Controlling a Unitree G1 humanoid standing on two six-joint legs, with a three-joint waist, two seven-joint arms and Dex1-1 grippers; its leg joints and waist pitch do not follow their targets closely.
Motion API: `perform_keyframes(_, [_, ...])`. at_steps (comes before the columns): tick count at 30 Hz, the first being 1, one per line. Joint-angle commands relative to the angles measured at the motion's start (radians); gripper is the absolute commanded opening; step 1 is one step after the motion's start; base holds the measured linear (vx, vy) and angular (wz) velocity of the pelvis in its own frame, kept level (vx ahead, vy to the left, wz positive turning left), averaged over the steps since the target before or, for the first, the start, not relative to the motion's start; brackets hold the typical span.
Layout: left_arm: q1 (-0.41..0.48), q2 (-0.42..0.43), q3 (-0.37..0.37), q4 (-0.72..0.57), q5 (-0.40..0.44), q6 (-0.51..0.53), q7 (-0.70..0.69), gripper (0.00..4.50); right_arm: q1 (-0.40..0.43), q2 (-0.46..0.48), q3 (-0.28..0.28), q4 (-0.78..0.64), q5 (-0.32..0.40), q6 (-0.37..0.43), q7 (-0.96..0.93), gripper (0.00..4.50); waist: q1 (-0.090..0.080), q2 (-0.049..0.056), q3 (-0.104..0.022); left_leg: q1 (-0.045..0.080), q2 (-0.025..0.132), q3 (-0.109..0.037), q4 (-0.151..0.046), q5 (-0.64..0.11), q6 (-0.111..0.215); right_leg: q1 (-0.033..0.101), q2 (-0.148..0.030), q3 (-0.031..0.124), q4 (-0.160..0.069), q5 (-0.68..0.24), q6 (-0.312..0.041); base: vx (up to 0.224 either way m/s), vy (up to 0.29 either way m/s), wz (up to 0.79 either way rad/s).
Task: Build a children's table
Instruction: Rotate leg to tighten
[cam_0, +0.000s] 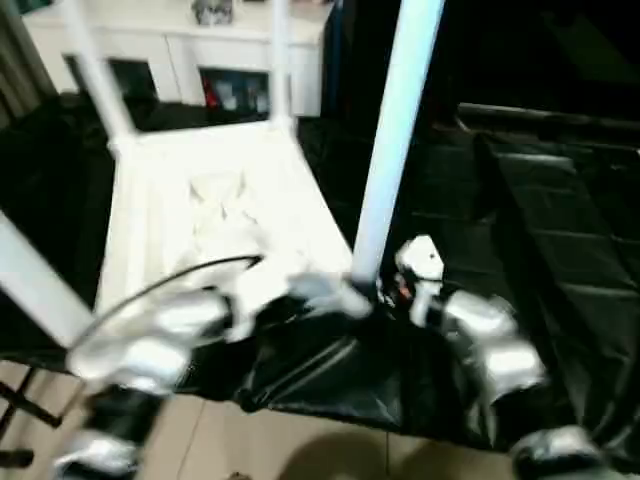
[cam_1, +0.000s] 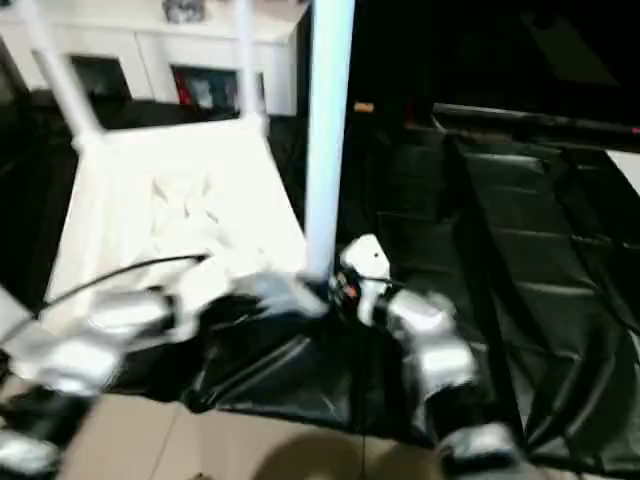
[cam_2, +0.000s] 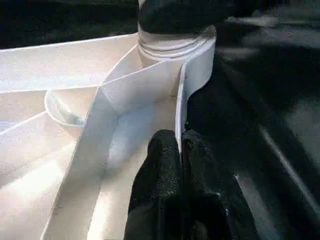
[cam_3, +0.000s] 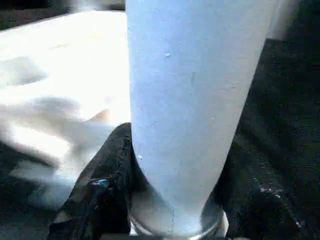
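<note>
The white tabletop (cam_0: 215, 215) lies upside down on a black sheet, ribbed underside up. Legs stand in its far left (cam_0: 95, 70) and far right (cam_0: 280, 60) corners, and another leg (cam_0: 35, 285) crosses the near left. A fourth leg (cam_0: 395, 130) stands upright in the near right corner socket (cam_2: 175, 47). My right gripper (cam_3: 175, 200) is shut on this leg's base, a black finger (cam_3: 107, 185) pressed to each side. Just beside that socket, my left gripper (cam_2: 180, 140) is shut on the tabletop's thin rim wall (cam_2: 192, 75).
A white cabinet (cam_0: 180, 50) with open shelves stands behind the tabletop. The black sheet (cam_0: 540, 200) spreads wide to the right, with a dark bar across its far side. Tan floor (cam_0: 300, 450) shows below the near edge. A black cable (cam_0: 170, 280) arcs over my left forearm.
</note>
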Motion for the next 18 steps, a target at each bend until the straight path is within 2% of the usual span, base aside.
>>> perform_keyframes(1, [-0.061,-0.105,-0.026,0.043,0.007,0.018,0.170,0.00,0.014,0.107,0.142,0.050,-0.075,0.041,-0.051,1.97,-0.009,-0.006,-0.025,0.026,0.026,-0.037,-0.085,-0.490,-0.040,-0.002,-0.047,0.021,-0.126,-0.677,-0.059,-0.057,0.014,-0.01])
perform_keyframes(2, [-0.071,-0.117,-0.019,0.050,0.005,0.019,0.182,0.00,0.000,0.118,0.141,0.057,-0.079,0.038,-0.071,1.97,-0.013,-0.005,-0.027,0.033,0.022,-0.040,-0.080,-0.514,-0.033,-0.004,-0.047,0.010,-0.136,-0.706,-0.044,-0.068,0.022,0.00])
perform_keyframes(3, [-0.078,-0.124,-0.015,0.055,0.005,0.019,0.188,0.00,-0.008,0.125,0.139,0.060,-0.080,0.036,-0.083,1.97,-0.014,-0.004,-0.027,0.032,0.021,-0.041,-0.081,-0.519,-0.028,-0.002,-0.046,0.007,-0.138,-0.709,-0.039,-0.068,0.022,0.00])
perform_keyframes(4, [-0.080,-0.125,-0.011,0.055,0.006,0.014,0.188,0.00,-0.016,0.128,0.135,0.060,-0.082,0.030,-0.097,1.97,-0.015,0.007,-0.029,0.028,0.022,-0.046,-0.087,-0.525,-0.022,0.005,-0.047,0.003,-0.140,-0.689,-0.037,-0.056,0.034,-0.02])
perform_keyframes(5, [-0.080,-0.125,-0.011,0.055,0.006,0.014,0.188,0.00,-0.016,0.128,0.135,0.060,-0.082,0.030,-0.097,1.97,-0.021,0.007,-0.028,0.023,0.024,-0.050,-0.095,-0.539,-0.017,0.009,-0.044,-0.001,-0.142,-0.655,-0.041,0.000,0.000,0.00])
perform_keyframes(6, [-0.079,-0.121,-0.011,0.054,0.009,0.007,0.180,0.00,-0.020,0.129,0.126,0.054,-0.077,0.022,-0.103,1.97,-0.021,0.011,-0.032,0.016,0.027,-0.056,-0.104,-0.533,-0.014,0.019,-0.046,0.003,-0.134,-0.603,-0.055,0.000,0.000,0.00])
perform_keyframes(7, [-0.070,-0.108,-0.013,0.044,0.005,-0.008,0.149,0.00,-0.018,0.120,0.115,0.036,-0.061,0.018,-0.083,2.31,-0.021,0.016,-0.032,0.016,0.029,-0.057,-0.106,-0.537,-0.013,0.019,-0.047,0.004,-0.134,-0.582,-0.066,0.000,0.000,0.00])
perform_keyframes(8, [-0.054,-0.085,-0.018,0.024,-0.002,-0.028,0.100,0.00,-0.010,0.100,0.104,0.002,-0.039,0.018,-0.041,2.66,-0.024,0.012,-0.033,0.015,0.030,-0.056,-0.108,-0.543,-0.012,0.020,-0.047,0.005,-0.134,-0.551,-0.079,0.000,0.000,0.00])
perform_keyframes(10, [-0.038,-0.068,-0.021,0.005,-0.013,-0.044,0.061,0.00,-0.003,0.081,0.099,-0.026,-0.026,0.025,-0.006,2.73,-0.024,0.011,-0.032,0.010,0.029,-0.055,-0.109,-0.536,-0.006,0.021,-0.051,0.011,-0.130,-0.531,-0.092,0.000,0.000,0.00])
perform_keyframes(12, [-0.027,-0.052,-0.020,-0.005,-0.021,-0.057,0.034,0.00,-0.001,0.053,0.102,-0.047,-0.019,0.029,0.020,2.87,-0.019,0.008,-0.037,0.005,0.032,-0.051,-0.109,-0.486,0.003,0.024,-0.055,0.020,-0.121,-0.469,-0.118,0.000,0.000,0.00])
perform_keyframes(13, [-0.019,-0.041,-0.019,-0.015,-0.032,-0.066,0.010,0.00,-0.004,0.032,0.104,-0.054,-0.015,0.026,0.043,3.12,-0.018,0.004,-0.037,0.003,0.033,-0.048,-0.108,-0.471,0.006,0.025,-0.054,0.022,-0.119,-0.447,-0.126,0.000,0.000,0.00])
perform_keyframes(15, [-0.006,-0.020,-0.019,-0.033,-0.041,-0.065,-0.018,0.00,-0.007,-0.004,0.108,-0.065,-0.008,0.026,0.088,3.19,-0.011,0.002,-0.041,0.001,0.033,-0.042,-0.104,-0.417,0.022,0.029,-0.056,0.026,-0.109,-0.385,-0.152,0.000,0.000,0.00])
perform_keyframes(16, [0.003,0.006,-0.017,-0.046,-0.055,-0.079,-0.057,0.00,-0.013,-0.040,0.111,-0.075,0.008,0.029,0.150,3.19,-0.008,0.000,-0.041,-0.002,0.033,-0.038,-0.102,-0.373,0.036,0.032,-0.056,0.028,-0.105,-0.344,-0.167,0.000,0.000,0.00])
perform_keyframes(17, [0.015,0.033,-0.010,-0.064,-0.076,-0.085,-0.104,0.00,-0.022,-0.081,0.116,-0.081,0.021,0.032,0.222,3.40,-0.007,-0.004,-0.043,-0.009,0.034,-0.037,-0.098,-0.339,0.050,0.037,-0.056,0.029,-0.099,-0.322,-0.177,0.000,0.000,0.00])
perform_keyframes(18, [0.016,0.035,-0.010,-0.066,-0.077,-0.085,-0.107,0.00,-0.023,-0.085,0.116,-0.081,0.022,0.032,0.227,3.40,-0.005,-0.003,-0.043,-0.010,0.033,-0.034,-0.094,-0.320,0.058,0.034,-0.056,0.030,-0.098,-0.325,-0.182,0.000,0.000,0.00])
